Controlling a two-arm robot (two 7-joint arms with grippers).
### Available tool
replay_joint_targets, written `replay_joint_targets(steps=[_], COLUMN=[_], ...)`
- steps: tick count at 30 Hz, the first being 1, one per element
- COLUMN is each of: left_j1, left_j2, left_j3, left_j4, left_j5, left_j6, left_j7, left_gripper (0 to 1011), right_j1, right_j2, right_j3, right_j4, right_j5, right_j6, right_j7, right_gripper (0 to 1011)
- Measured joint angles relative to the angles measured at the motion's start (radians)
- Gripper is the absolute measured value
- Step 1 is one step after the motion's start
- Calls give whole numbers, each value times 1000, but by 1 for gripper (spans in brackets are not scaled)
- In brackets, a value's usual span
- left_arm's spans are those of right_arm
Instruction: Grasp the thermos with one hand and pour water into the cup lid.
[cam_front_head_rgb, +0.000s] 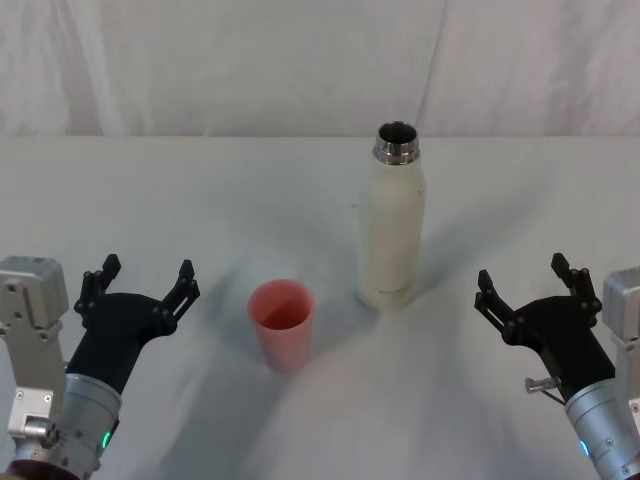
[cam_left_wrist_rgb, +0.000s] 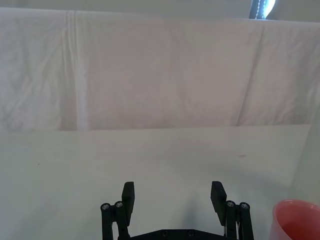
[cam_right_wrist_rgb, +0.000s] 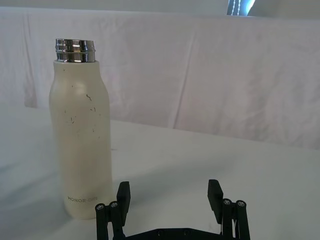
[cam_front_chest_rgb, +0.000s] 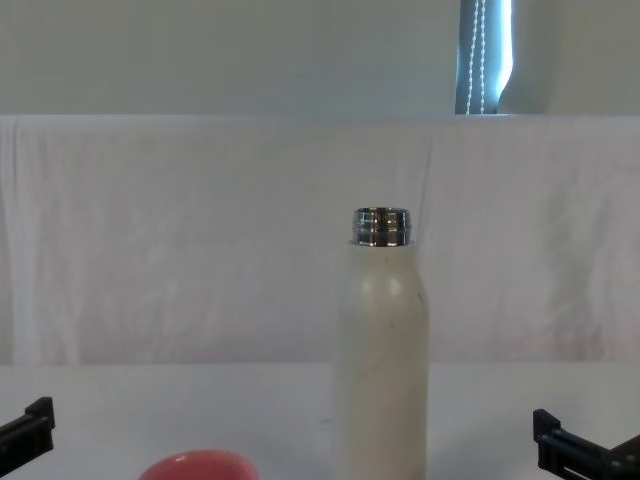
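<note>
I saw the table (cam_front_head_rgb: 180, 200) carrying the thermos (cam_front_head_rgb: 392, 225) upright, right of centre, cap off. Cup lid (cam_front_head_rgb: 282, 323) stood near-left of it, apart. Left gripper (cam_front_head_rgb: 142, 280) and right gripper (cam_front_head_rgb: 528, 282) sat wide, empty, near edge.

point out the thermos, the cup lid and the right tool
thermos (cam_front_head_rgb: 392, 235), head view, middle of its cream body
cup lid (cam_front_head_rgb: 284, 330), head view, its pink outer wall
right tool (cam_front_head_rgb: 525, 284), head view, midway between its open fingertips
</note>
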Motion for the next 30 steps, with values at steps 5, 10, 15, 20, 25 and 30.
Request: replay_joint_targets(steps=[5,10,15,20,25,30], left_j1=[0,0,0,0,0,0], left_j2=[0,0,0,0,0,0], left_j3=[0,0,0,0,0,0], left_j4=[0,0,0,0,0,0], left_j5=[0,0,0,0,0,0], left_j6=[0,0,0,0,0,0], left_j7=[0,0,0,0,0,0], left_gripper=[1001,1001,1001,1001,1001,1001], right_j1=[0,0,0,0,0,0], right_j2=[0,0,0,0,0,0], right_j3=[0,1,1,1,1,1], right_j4=[0,0,0,0,0,0], right_j5=[0,1,1,1,1,1], right_j6=[0,0,0,0,0,0], right_j7=[0,0,0,0,0,0], right_gripper=[1001,1001,1001,1001,1001,1001])
